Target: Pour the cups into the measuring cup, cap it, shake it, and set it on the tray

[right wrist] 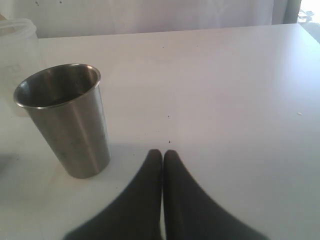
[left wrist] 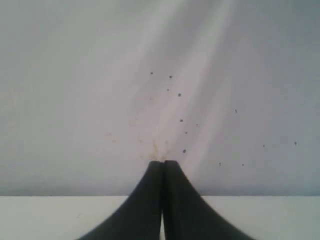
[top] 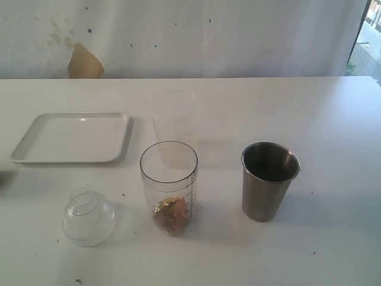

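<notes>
The left fingers (left wrist: 159, 167) are seen pressed tip to tip, with nothing held between them. Beyond them only a strip of the white counter (left wrist: 60, 215) and a pale, speckled wall (left wrist: 100, 75) are shown. The right fingers (right wrist: 159, 156) are likewise closed flat against each other and grip nothing. They are poised above the counter, near the steel tumbler (right wrist: 67, 120) but clear of it.

In the exterior view, a clear domed lid (top: 89, 215) is found nearest the camera, resting on the counter towards the left. Just beside it, though not touching, the measuring cup (top: 169, 187) is stood upright and uncapped near the middle. Graduation marks are printed down the side turned to the camera, and a small heap of golden-brown material (its exact nature cannot be told) is seen at the bottom.

At about the same depth, well apart to the right, the steel tumbler (top: 269, 180) is stood upright with its mouth open. Its inside is in shadow, so whether anything is held in it cannot be told.

Farther back on the left, the tray (top: 71, 138) is laid flat on the counter, well apart from the cups. Behind the measuring cup a frosted plastic cup (top: 172, 125) is set, faint against the white surface. In the right wrist view it is glimpsed beyond the tumbler.

Farthest of all, the wall (top: 238, 36) is marked by a tan patch (top: 85, 62) above the tray.
</notes>
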Controlling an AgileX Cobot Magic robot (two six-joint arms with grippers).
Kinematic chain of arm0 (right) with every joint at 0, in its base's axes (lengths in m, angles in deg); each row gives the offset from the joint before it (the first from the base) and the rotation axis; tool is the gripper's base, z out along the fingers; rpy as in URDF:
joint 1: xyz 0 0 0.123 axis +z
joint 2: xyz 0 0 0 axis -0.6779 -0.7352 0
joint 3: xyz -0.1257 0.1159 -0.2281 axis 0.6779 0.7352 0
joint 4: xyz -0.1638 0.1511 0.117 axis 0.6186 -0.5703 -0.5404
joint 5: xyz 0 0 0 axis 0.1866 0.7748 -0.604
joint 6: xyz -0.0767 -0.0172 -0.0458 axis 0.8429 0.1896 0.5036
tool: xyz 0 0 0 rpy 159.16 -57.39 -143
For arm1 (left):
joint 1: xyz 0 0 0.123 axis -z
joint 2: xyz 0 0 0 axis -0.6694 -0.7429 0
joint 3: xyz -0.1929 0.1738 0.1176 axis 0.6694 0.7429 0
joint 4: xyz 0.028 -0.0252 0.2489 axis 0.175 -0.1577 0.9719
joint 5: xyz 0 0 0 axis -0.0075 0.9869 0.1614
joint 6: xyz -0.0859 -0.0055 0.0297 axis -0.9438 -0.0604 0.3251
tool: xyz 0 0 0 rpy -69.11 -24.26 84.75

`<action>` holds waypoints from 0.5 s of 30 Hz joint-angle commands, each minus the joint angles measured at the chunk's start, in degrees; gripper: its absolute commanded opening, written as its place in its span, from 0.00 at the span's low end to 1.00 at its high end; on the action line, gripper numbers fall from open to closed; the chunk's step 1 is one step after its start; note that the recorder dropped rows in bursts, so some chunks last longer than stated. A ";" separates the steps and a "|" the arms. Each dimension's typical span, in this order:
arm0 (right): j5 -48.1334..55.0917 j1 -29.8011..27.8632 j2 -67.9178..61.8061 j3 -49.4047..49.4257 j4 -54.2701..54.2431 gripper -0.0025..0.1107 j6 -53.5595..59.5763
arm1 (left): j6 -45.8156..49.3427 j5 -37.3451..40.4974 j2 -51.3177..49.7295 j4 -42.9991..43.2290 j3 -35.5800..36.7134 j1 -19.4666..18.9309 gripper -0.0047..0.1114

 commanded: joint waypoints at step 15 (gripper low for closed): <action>0.02 -0.40 0.27 0.31 0.10 0.02 0.21 | -5.80 -4.93 11.28 9.17 20.62 -0.01 0.04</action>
